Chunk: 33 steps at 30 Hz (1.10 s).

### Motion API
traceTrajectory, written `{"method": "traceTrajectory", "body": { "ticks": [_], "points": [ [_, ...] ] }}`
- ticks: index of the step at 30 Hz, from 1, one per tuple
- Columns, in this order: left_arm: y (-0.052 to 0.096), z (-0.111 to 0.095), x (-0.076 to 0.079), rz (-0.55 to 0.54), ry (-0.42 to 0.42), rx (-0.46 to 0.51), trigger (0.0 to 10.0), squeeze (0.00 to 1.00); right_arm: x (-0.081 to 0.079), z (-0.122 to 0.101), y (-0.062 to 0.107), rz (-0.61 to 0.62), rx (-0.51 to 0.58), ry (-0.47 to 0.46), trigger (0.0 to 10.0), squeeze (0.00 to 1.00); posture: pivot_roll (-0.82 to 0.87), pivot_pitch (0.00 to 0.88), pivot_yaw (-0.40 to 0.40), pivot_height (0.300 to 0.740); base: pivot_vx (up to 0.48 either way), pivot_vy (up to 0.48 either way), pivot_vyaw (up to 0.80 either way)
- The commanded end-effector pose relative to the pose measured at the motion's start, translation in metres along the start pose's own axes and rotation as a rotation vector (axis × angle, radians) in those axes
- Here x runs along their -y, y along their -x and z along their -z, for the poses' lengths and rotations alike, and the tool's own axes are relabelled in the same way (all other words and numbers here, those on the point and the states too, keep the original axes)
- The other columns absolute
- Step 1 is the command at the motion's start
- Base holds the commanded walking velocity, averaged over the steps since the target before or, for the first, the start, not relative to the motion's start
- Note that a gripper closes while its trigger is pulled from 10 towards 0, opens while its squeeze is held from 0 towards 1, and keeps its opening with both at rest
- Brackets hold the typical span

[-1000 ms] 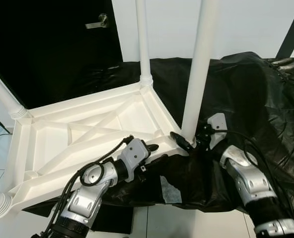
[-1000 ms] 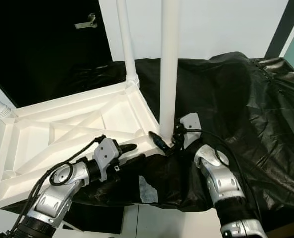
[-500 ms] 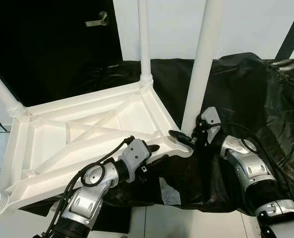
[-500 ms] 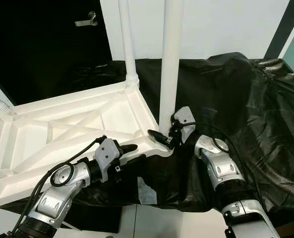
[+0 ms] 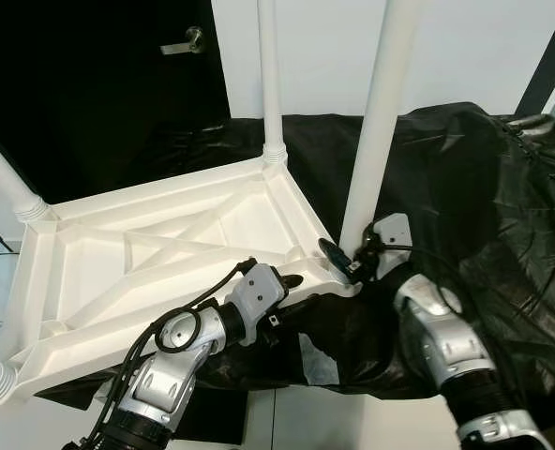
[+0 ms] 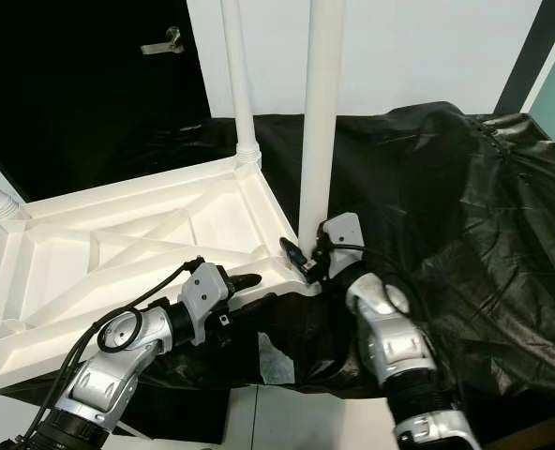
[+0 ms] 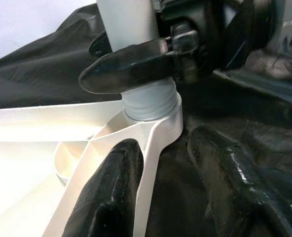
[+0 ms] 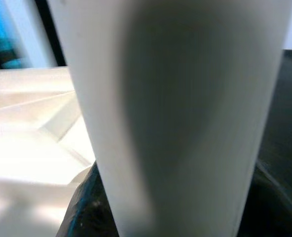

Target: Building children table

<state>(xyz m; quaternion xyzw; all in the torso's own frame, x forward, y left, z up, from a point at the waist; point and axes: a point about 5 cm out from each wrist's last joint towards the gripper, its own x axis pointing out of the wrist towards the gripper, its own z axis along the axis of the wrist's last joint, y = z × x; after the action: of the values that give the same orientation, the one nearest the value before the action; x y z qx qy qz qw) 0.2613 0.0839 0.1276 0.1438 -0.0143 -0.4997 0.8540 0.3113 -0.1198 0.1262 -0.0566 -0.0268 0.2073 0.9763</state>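
Left end effector [image 5: 292, 286] sits at the near edge of the upturned white tabletop [image 5: 165, 253], its two black fingers [image 7: 111, 192] spread with the rim of the frame between them, one finger over the ribbed inside and the other out over the black sheet [image 5: 465, 187]. From the left wrist view they straddle the rim close to the corner socket, but I cannot tell whether they actually press on it. The tabletop lies underside up on the sheet-covered surface, with a leg already standing in the far corner [image 5: 270, 84] and another angled out at the far left [image 5: 6, 178].

Moving right, the near-right leg [image 5: 376, 122] stands upright in its corner socket [image 7: 151, 106], where a ribbed collar shows just above the frame. The right end effector [image 5: 343, 262] is at the base of this leg, one black finger lying across the leg just above the collar and the rest behind it; it appears to be closed around the leg, which looms very close in the right wrist view.

The step in hand looks like seating or twisting this leg home. To do it well, the left end effector should pin the frame firmly so the light tabletop does not swivel or slide on the slippery sheet. The right one should keep its hold low, near the collar, and keep the leg square to the socket while turning, since any tilt could bind the thread. Loose folds of sheet by the corner should stay out of the joint.
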Motion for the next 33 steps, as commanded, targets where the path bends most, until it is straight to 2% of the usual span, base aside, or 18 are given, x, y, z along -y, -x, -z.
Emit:
{"method": "traceTrajectory", "body": {
  "ticks": [1, 6, 8, 9, 11, 17, 20, 22, 23, 33],
  "points": [
    [0.0, 0.003, 0.002, 0.007, -0.004, -0.015, 10.0, 0.0, -0.001, 0.027, 0.009, 0.135, -0.147, -0.027, 10.0, 0.0, -0.04, 0.0, 0.051, 0.74, 0.0, 0.0, 0.0],
    [0.0, 0.004, 0.001, 0.005, -0.003, -0.016, 10.0, 0.0, -0.008, 0.028, 0.011, 0.228, -0.146, -0.04, 10.0, 0.0, -0.04, 0.0, 0.047, 0.74, 0.0, 0.0, 0.0],
    [0.0, 0.004, 0.002, 0.002, -0.003, -0.016, 10.0, 0.0, -0.016, 0.025, 0.014, 0.354, -0.129, -0.066, 10.0, 0.0, -0.03, 0.0, 0.033, 0.74, 0.0, 0.0, 0.0],
    [0.0, 0.004, 0.002, 0.002, -0.003, -0.016, 10.0, 0.0, -0.016, 0.025, 0.014, 0.354, -0.129, -0.066, 10.0, 0.0, -0.03, 0.0, 0.033, 0.74, 0.0, 0.0, 0.0],
    [0.002, 0.004, 0.001, -0.009, 0.001, -0.014, 10.0, 0.0, -0.028, 0.019, 0.012, 0.357, -0.115, -0.083, 10.0, 0.0, -0.04, 0.0, 0.042, 0.74, 0.0, 0.0, 0.0],
    [0.002, 0.004, -0.003, -0.013, -0.004, -0.018, 10.0, 0.0, -0.026, 0.013, 0.012, 0.362, -0.08, -0.075, 10.0, 0.0, -0.03, 0.0, 0.047, 0.74, 0.0, 0.0, 0.0],
    [0.004, 0.0, -0.013, -0.035, -0.02, -0.015, 10.0, 0.0, -0.027, 0.009, 0.01, 0.368, -0.065, -0.064, 10.0, 0.0, -0.01, 0.0, 0.06, 0.74, 0.0, 0.0, 0.0],
    [0.005, -0.002, -0.014, -0.038, -0.023, -0.013, 10.0, 0.0, -0.027, 0.008, 0.01, 0.362, -0.059, -0.057, 10.0, 0.0, 0.0, 0.0, 0.056, 0.74, 0.0, 0.0, 0.0],
    [0.006, -0.003, -0.014, -0.04, -0.024, -0.012, 10.0, 0.0, -0.027, 0.007, 0.01, 0.355, -0.054, -0.057, 10.0, 1.0, 0.0, 0.0, 0.054, 0.74, 0.0, 0.0, 0.0],
    [0.005, -0.003, -0.009, -0.067, -0.013, -0.005, 10.0, 0.0, -0.015, 0.001, 0.022, 0.302, -0.033, -0.018, 10.0, 1.0, 0.0, 0.0, 0.012, 0.74, 0.0, 0.0, 0.0]
  ]
}}
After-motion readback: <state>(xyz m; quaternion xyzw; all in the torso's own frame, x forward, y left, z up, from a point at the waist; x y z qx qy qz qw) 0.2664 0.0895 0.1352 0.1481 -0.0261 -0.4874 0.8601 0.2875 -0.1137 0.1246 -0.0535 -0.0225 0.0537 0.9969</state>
